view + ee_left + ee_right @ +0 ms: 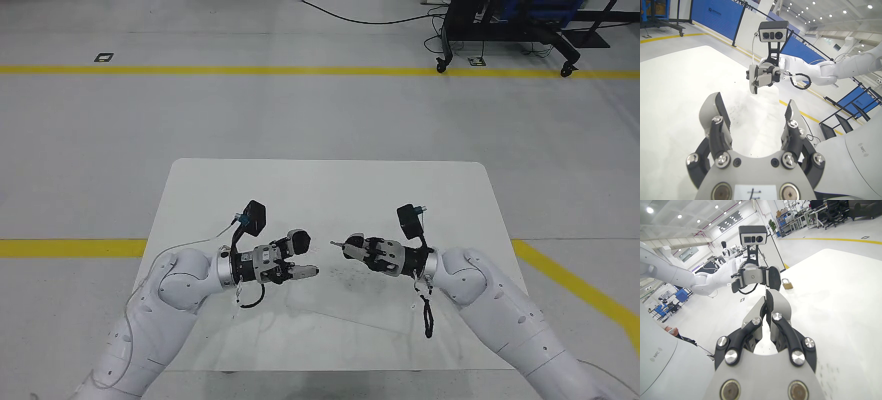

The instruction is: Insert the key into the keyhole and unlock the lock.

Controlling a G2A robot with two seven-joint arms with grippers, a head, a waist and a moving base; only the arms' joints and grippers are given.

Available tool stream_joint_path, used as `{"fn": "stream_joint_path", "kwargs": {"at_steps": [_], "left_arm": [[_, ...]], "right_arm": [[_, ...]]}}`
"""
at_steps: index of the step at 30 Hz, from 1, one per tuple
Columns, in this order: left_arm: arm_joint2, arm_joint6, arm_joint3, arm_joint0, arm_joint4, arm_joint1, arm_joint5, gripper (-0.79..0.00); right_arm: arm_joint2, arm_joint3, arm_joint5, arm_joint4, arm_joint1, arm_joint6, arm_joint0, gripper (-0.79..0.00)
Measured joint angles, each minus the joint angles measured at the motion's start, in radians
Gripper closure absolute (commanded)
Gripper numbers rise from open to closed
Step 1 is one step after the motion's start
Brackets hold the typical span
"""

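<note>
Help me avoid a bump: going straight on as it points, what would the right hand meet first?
Probably the left hand: its dark finger pad sits straight ahead of the right hand, shut on the key. The padlock lies aside on the table; depth is unclear.

surface: I'm looking at a white tabletop with rounded corners, standing on a grey floor | on it: one brass padlock with a silver shackle, resting on the bare top; I can't tell whether it lies flat | marks: faint dark scuffs near the middle
</note>
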Motion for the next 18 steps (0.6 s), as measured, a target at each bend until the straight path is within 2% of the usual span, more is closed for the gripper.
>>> {"fn": "stream_joint_path", "kwargs": {"at_steps": [4,7,9,13,18], "left_arm": [[-0.001,0.002,-0.002,0.000,0.002,0.000,0.002,-0.785],[-0.043,0.040,-0.074,0.017,0.078,0.005,0.042,-0.785],[-0.095,0.061,-0.136,0.046,0.160,0.015,0.073,-0.785],[-0.255,0.055,-0.257,0.134,0.378,0.043,0.166,-0.785],[-0.428,-0.002,-0.368,0.255,0.497,0.070,0.204,-0.785]], "right_arm": [[0.002,0.000,-0.001,0.001,0.000,0.000,-0.001,0.000],[0.002,0.000,-0.001,0.001,0.000,0.000,-0.001,0.000],[0.002,0.000,-0.001,0.001,0.000,0.000,-0.001,0.000],[0.002,0.000,-0.001,0.001,0.000,0.000,-0.001,0.000],[0.002,0.000,-0.001,0.001,0.000,0.000,-0.001,0.000]]}}
